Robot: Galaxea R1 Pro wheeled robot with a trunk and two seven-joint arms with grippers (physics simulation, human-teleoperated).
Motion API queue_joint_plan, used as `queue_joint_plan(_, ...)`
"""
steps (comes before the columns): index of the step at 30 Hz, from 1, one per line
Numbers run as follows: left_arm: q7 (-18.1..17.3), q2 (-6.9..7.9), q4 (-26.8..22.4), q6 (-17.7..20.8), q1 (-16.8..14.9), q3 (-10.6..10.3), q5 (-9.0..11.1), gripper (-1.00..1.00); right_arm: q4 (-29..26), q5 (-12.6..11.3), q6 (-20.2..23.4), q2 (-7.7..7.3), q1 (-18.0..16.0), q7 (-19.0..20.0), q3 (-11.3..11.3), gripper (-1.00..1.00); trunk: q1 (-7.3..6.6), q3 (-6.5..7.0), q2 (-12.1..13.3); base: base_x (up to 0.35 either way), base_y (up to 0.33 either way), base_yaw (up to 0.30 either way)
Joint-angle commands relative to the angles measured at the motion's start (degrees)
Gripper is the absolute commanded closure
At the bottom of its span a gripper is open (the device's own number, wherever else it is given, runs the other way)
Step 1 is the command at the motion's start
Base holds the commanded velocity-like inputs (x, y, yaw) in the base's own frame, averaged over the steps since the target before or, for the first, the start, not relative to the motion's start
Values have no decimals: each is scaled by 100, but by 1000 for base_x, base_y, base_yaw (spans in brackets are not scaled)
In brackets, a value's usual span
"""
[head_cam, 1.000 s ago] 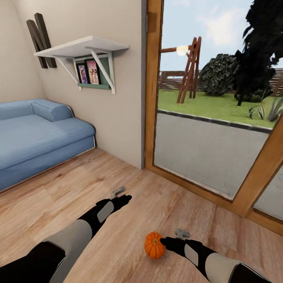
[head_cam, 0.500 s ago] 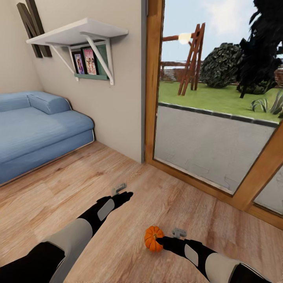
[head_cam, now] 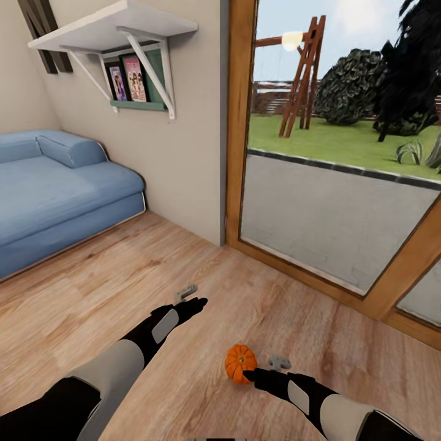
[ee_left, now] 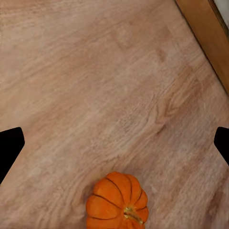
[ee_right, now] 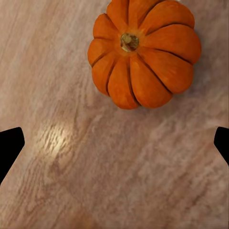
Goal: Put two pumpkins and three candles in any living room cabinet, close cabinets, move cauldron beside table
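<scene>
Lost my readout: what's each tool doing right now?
Left tool: open, holding nothing, above bare floor.
Right tool: open, above the pumpkin, not gripping it.

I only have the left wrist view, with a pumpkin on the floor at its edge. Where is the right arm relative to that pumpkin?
Observer: In the head view, the right gripper has its tip right beside the pumpkin. I cannot tell if they touch.
Operator: Are its jaws around it?
Observer: No. In the right wrist view the jaws stand wide open, and the pumpkin lies ahead of them, not between them.
Operator: What's off to the robot's left?
Observer: A blue sofa stands along the wall.
</scene>
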Motion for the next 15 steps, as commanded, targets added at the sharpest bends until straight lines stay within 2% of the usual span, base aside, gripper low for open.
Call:
queue_joint_plan(1, 38, 5, -9, 11, -2, -40, 53, -100, 4, -60, 16, 0, -4, 17, 39, -100, 0, -7, -2, 164, 0, 0)
queue_joint_plan(15, 51, 5, -8, 10, -2, -35, 53, -100, 4, -63, 71, 0, -4, 2, 21, -100, 0, -12, -2, 310, 0, 0)
